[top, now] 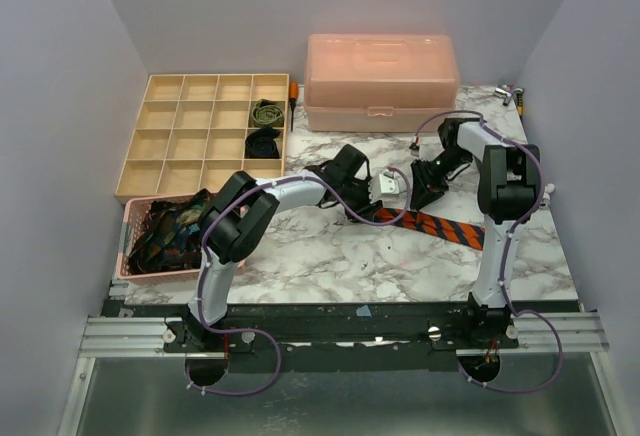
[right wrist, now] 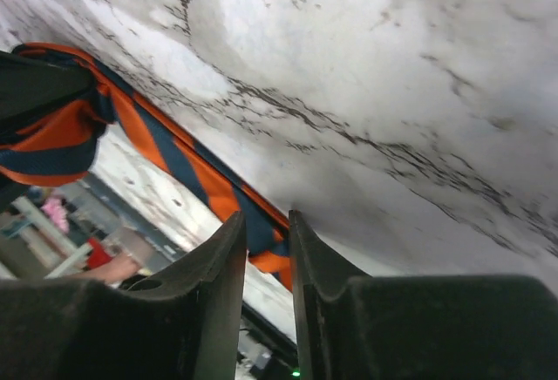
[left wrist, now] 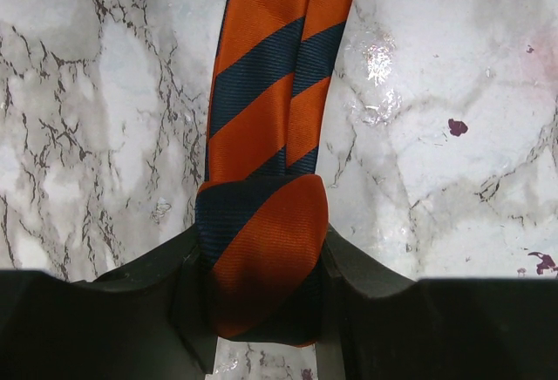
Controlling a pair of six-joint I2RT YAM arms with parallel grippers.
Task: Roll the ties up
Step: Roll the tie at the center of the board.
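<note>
- My left gripper [left wrist: 261, 297] is clamped on the striped tie [left wrist: 261, 92]: the folded end of the orange-and-navy cloth sits pinched between my two dark fingers [left wrist: 131, 310], which press on it from either side.
- In the left wrist view, the rest of that tie runs straight away toward 12 o'clock, lying flat on the marble table [left wrist: 453, 66].
- From above, the striped tie [top: 440, 226] lies near the middle of the table [top: 330, 256], stretching from my left gripper [top: 378, 201] out toward 4 o'clock.
- My right gripper [top: 420, 196] hangs just beside the left one, on its 3 o'clock side, over the same tie.
- In the right wrist view, my right gripper [right wrist: 266, 254] shows only a narrow slit between its fingers, with the tie [right wrist: 192, 171] crossing behind it. I cannot tell whether any cloth is caught there.
- The divided tray [top: 170, 146] sits at 10 o'clock, with a rolled olive tie [top: 267, 113] in one compartment and a rolled black tie [top: 263, 142] in the one below.
- The pink basket [top: 131, 246] at 8 o'clock holds a heap of dark ties [top: 175, 228].
- A pink box [top: 380, 81] stands at 12 o'clock.
</note>
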